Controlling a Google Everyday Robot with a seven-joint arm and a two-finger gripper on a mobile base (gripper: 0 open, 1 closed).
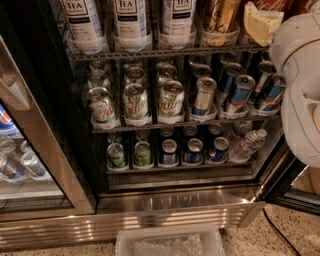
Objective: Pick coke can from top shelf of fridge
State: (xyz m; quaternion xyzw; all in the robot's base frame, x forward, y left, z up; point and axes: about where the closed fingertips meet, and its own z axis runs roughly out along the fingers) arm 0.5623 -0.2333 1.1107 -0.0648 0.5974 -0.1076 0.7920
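The fridge (165, 200) stands open in front of me, dark inside, with wire racks. The top shelf (150, 52) runs across the top of the view with clear plastic holders. A red coke can (270, 4) stands at its right end, with only its lower part showing at the picture's top edge. My gripper (261, 24), cream coloured, is right in front of that can and covers part of it. The white arm (300, 90) fills the right side and hides the shelf's far right.
Tall tea bottles (130, 17) and a gold-and-black can (220, 15) share the top shelf. The lower racks hold green-white cans (136, 102) and blue-silver cans (240, 92). A water bottle (246, 145) stands on the bottom rack. A Pepsi-logo unit (6, 125) stands left, a clear bin (170, 242) below, and the black door frame (287, 187) at right.
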